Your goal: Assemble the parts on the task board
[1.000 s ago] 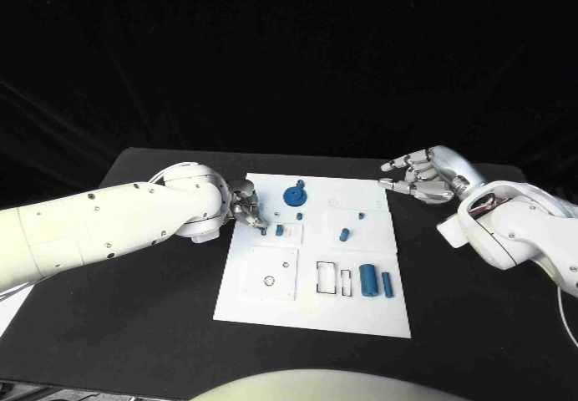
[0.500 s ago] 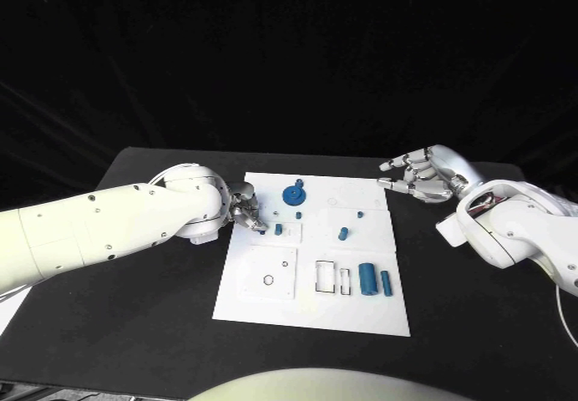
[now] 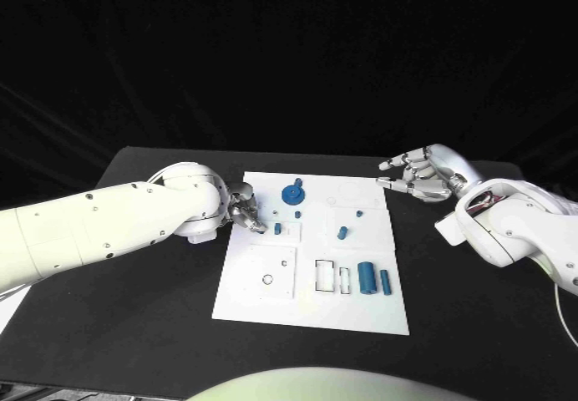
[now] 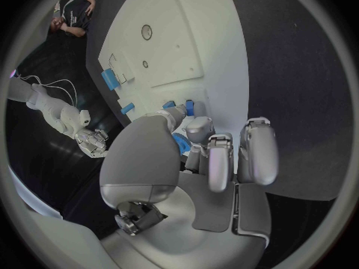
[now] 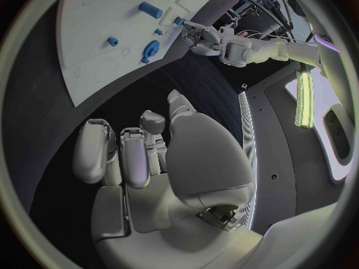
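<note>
On the flat white task board point(image 3: 316, 288), a small blue peg point(image 3: 278, 228) is pinched by the left hand point(image 3: 245, 210); beside its far corner, the right hand point(image 3: 419, 175) is held unclenched, grasping nothing.

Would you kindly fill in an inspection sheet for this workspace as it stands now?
Surface: black table, bare around the board.
Job's things: white task board mid-table; blue gear at its far end; small blue pegs mid-board; two blue cylinders lying at its near right.
Clutter: nothing seen.
Robot hands: left robot hand at the board's left edge, fingertips by a small blue part, grip unclear; right robot hand off the board's far right corner, fingers apart, holding nothing.
Cables: a thin cable by the right arm.
Surroundings: black backdrop.
</note>
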Robot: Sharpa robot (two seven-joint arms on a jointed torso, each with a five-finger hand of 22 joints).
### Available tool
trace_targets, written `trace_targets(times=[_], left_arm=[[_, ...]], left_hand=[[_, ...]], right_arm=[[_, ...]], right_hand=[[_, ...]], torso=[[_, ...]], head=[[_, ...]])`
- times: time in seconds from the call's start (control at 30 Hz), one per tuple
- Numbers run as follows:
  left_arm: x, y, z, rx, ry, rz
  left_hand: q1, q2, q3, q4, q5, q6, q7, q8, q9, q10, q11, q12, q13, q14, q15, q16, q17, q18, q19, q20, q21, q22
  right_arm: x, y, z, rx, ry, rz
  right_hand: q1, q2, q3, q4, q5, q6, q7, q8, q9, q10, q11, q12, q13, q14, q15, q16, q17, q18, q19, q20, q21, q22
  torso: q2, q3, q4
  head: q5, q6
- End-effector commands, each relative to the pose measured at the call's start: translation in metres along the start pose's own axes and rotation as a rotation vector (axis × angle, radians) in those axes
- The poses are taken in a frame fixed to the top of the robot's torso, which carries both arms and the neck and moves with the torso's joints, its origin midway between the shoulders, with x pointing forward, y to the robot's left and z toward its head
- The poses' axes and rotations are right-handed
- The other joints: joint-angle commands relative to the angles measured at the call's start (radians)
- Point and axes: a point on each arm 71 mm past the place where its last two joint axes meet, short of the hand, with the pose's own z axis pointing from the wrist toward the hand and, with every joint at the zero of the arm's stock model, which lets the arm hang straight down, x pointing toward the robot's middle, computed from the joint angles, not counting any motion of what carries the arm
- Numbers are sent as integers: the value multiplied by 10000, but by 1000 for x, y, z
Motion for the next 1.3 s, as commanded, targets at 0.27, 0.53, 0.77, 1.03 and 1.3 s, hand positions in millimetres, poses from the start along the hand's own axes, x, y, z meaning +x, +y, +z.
trace_targets(times=[0.27,0.53,0.77,1.03,1.3], left_arm=[[6,0,2,-50,480,139],[7,-3,5,-144,743,50],[8,-4,9,-360,1051,37],[9,-6,12,-463,1256,145],[10,-7,13,-473,1398,243]], left_hand=[[74,23,859,-791,37,45,-105,34,-16,102,-3,8,8,1055,-55,30,2630,15,46,28,4,575],[-41,21,888,-725,26,89,-105,60,-6,124,2,22,16,1055,-50,30,2630,17,40,32,-10,568],[-716,142,749,-252,19,211,-123,82,-14,131,-4,13,-16,1055,-55,30,2630,23,32,33,-41,562],[-881,91,687,-200,18,234,-136,73,-25,108,-15,-19,-54,1055,-66,30,2630,29,24,24,-64,547],[-1199,-130,546,-150,29,307,-172,55,-54,132,-43,15,-17,1055,-88,30,2630,24,39,6,-54,576]], right_arm=[[2,1,0,-41,147,-12],[2,1,0,-47,147,-8],[2,1,0,-44,146,-7],[2,1,0,-35,165,-8],[2,1,0,-29,175,-7]], right_hand=[[-17,85,-42,-17,36,53,-5,-9,12,9,6,36,17,501,-47,-38,257,126,-69,-31,-58,-10],[-21,92,-47,-17,37,55,-5,-10,13,11,6,41,17,500,-48,-44,252,126,-68,-32,-60,-12],[-25,99,-52,-17,38,56,-5,-10,14,13,6,45,17,500,-48,-50,247,126,-68,-32,-63,-15],[-25,99,-52,-17,38,56,-5,-10,14,13,6,45,17,500,-48,-50,247,126,-68,-32,-63,-15],[-25,99,-52,-17,38,56,-5,-10,14,13,6,45,17,500,-48,-50,247,126,-68,-32,-63,-15]], torso=[[-2,-1,-1],[-3,2,3],[1,5,-8],[-2,2,-16],[-3,2,-1]], head=[[-19,7],[-43,-15],[-27,-10],[-41,-14],[-62,-27]])
